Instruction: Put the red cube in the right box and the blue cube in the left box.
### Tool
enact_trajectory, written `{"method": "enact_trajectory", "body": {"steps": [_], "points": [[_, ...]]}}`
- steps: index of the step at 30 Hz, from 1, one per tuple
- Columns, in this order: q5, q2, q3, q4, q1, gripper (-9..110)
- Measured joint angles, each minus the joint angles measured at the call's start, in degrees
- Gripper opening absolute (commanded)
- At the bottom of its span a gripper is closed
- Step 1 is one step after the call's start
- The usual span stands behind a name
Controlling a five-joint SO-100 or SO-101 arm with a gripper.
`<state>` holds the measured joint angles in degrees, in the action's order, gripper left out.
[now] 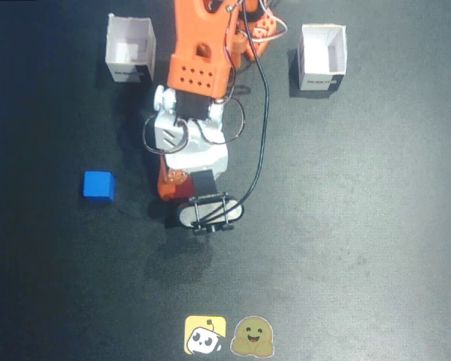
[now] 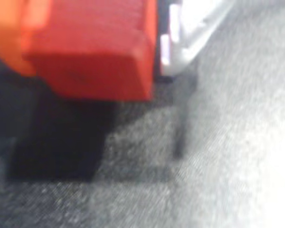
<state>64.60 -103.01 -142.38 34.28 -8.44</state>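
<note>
So, going left to right in the fixed view, we see the blue cube (image 1: 98,186) lying alone on the dark table (image 1: 361,226), well to the left of the arm and apart from everything. Up and a bit right of it we have the left white box (image 1: 131,49), open top, near the top edge. Next comes the orange arm (image 1: 203,53) reaching down the middle, with its white wrist part (image 1: 192,143) and a black cable (image 1: 261,135) looping along its right side. Under the wrist we spot the red cube (image 1: 167,188), mostly covered by the arm, only a red sliver showing. In the wrist view the red cube (image 2: 90,47) fills the upper left, sharp shadow beneath it on the table, with an orange finger (image 2: 7,33) touching its left side and a white finger (image 2: 180,42) close to its right, so we call the gripper (image 2: 92,52) still closing on the red cube. Whether the cube is off the table we cannot tell. Far right in the fixed view sits the right white box (image 1: 322,56), also open. Two cartoon stickers (image 1: 229,336) sit at the bottom centre.
</note>
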Motion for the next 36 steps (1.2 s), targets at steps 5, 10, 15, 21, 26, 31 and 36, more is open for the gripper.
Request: {"method": "enact_trajectory", "body": {"steps": [5,10,15,21,26,31,36], "points": [[-0.4,0.0,0.0,-0.4,-0.1,11],[0.1,-1.8,-0.1,1.4,-0.7,11],[0.1,-7.7,0.2,7.3,-2.4,12],[-0.3,-12.7,3.8,14.5,-7.4,12],[-0.2,-17.8,3.9,20.2,-12.8,12],[1.1,-23.5,3.9,27.2,-17.6,12],[0.4,-27.8,3.9,31.0,-22.0,12]]}}
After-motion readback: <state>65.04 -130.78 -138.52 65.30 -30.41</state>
